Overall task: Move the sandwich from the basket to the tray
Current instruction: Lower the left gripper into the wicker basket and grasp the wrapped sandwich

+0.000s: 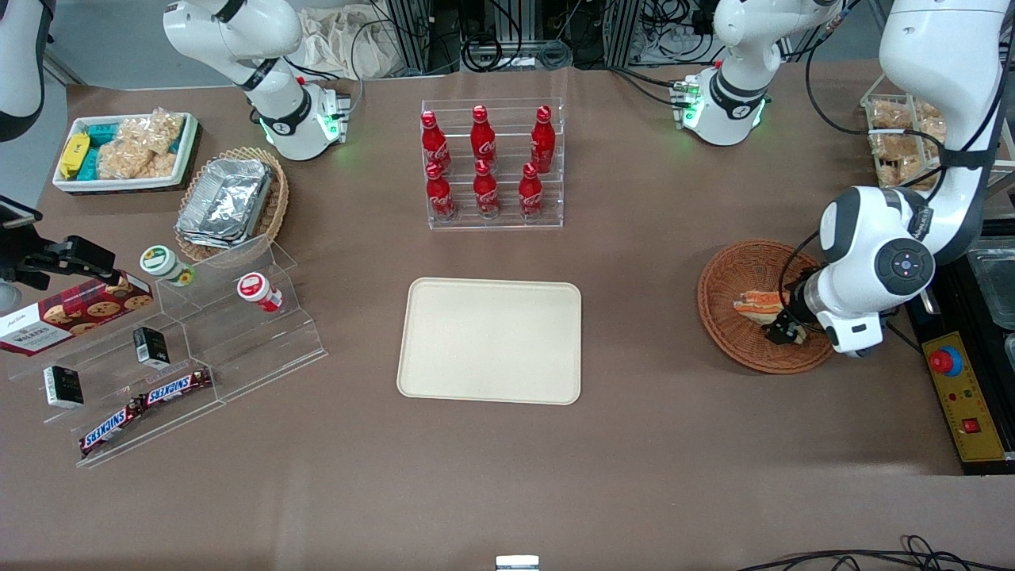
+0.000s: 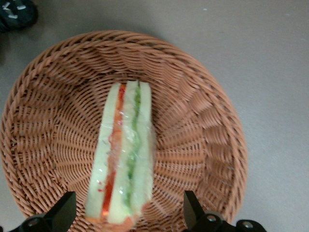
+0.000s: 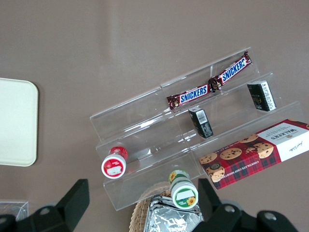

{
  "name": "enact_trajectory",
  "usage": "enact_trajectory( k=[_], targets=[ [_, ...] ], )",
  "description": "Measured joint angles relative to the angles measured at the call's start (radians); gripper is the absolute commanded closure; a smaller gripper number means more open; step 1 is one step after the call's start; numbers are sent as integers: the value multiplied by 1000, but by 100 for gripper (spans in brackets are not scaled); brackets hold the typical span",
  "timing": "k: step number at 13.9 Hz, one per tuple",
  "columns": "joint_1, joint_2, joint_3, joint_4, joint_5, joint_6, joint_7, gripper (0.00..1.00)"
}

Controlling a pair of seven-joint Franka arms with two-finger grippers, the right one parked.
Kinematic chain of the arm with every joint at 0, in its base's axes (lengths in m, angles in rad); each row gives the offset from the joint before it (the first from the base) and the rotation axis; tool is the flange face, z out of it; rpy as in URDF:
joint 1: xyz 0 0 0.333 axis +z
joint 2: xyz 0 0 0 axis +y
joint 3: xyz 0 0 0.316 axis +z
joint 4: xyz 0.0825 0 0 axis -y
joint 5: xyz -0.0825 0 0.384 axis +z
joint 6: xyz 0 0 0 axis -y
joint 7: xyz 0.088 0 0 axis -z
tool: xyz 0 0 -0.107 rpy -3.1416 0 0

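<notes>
In the front view we see the pincer (image 1: 785,327) held above the reddish-brown wicker basket (image 1: 733,279), which sits on the brown tabletop (image 1: 650,444) toward the working arm's end. The sandwich (image 1: 760,304) lies inside the basket, just below the pincer. The cream tray (image 1: 490,340) rests bare near the middle of the tabletop, well apart from the basket. Farther from the camera than the tray stands a clear rack of red cola bottles (image 1: 486,162).

In the left wrist view we find the sandwich (image 2: 124,154) lying on the basket's (image 2: 203,121) woven floor, its orange and green layers showing through the clear wrap. The two fingertips (image 2: 64,209) stand wide apart, one on each side of the wedge's broad end, neither pressing it.

In the right wrist view we see a corner of the tray (image 3: 17,123) and a clear stepped stand holding Snickers bars (image 3: 208,86).
</notes>
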Motion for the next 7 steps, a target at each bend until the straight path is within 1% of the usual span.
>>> enact_trajectory(
  k=[4,5,6,7],
  targets=[
    [11,21,18,-16,0,2,-5,1],
    [11,29,21,-17,0,3,-6,4],
    [11,38,22,-18,0,3,-7,19],
    [11,48,24,-19,0,3,-9,57]
  ],
)
